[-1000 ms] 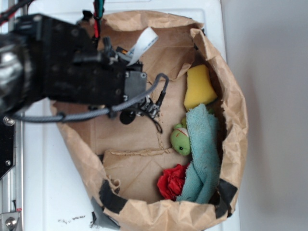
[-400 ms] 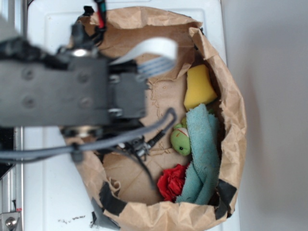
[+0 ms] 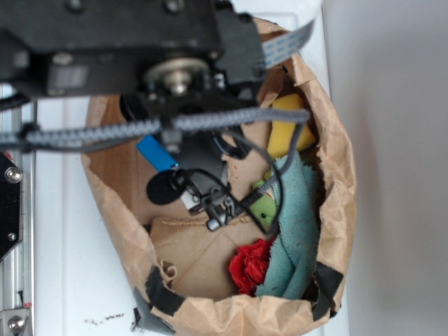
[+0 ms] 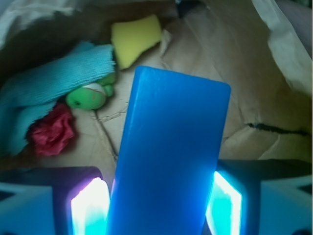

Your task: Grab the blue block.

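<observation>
Count of contents, both views: one blue block (image 4: 168, 161), one yellow sponge (image 4: 135, 37), one teal towel (image 4: 46, 88), one green toy (image 4: 90, 96), one red object (image 4: 51, 129). All sit within one brown paper bag (image 3: 336, 203) on a white surface (image 3: 63, 280).

Blue block: flat, smooth, plain bright blue slab with rounded corners, clearly longer than wide. In the wrist view it fills the centre and lower middle of the frame, standing up between the two fingers (image 4: 88, 208). The gripper (image 4: 156, 208) is closed on its long sides, a finger touching each side. In the exterior view only a small blue corner (image 3: 157, 152) shows, centre-left, just under the arm (image 3: 126, 42).

Wrist view layout: sponge at upper centre; towel at left, draped from upper left to lower left; green toy just right of the towel, touching it; red object at lower left, beside the towel's lower end. The paper floor behind the block is creased, with a dark tear at right.

Exterior view: the arm covers the upper part of the frame, leaving most of the sponge (image 3: 283, 136) visible. The red object (image 3: 250, 264) may be crumpled cloth; detail is too soft to confirm.
</observation>
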### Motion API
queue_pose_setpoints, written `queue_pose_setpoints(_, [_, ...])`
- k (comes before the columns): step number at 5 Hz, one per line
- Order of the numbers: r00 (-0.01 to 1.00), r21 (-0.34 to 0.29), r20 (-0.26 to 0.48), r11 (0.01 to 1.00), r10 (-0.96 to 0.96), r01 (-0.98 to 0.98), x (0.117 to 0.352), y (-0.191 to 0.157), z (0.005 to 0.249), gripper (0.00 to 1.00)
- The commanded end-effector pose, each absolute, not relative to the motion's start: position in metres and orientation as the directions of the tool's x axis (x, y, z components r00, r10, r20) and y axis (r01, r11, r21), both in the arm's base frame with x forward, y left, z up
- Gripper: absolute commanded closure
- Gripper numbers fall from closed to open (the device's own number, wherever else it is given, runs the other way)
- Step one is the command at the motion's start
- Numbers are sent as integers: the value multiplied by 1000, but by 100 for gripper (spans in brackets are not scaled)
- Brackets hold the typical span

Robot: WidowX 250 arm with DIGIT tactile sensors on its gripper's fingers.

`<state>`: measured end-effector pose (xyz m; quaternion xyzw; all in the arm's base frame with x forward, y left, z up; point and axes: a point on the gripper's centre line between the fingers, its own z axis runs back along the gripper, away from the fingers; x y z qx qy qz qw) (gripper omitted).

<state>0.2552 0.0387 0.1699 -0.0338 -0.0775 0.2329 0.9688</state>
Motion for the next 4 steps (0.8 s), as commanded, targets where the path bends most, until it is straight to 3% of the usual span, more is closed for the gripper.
queue_pose_setpoints(1, [879, -170, 288, 924, 380, -343, 249, 53, 207, 100])
queue_pose_setpoints(3, [838, -181, 388, 923, 384, -339, 247, 44, 201, 100])
queue_pose_setpoints(4, [822, -206, 385, 907, 420, -368, 247, 47, 205, 100])
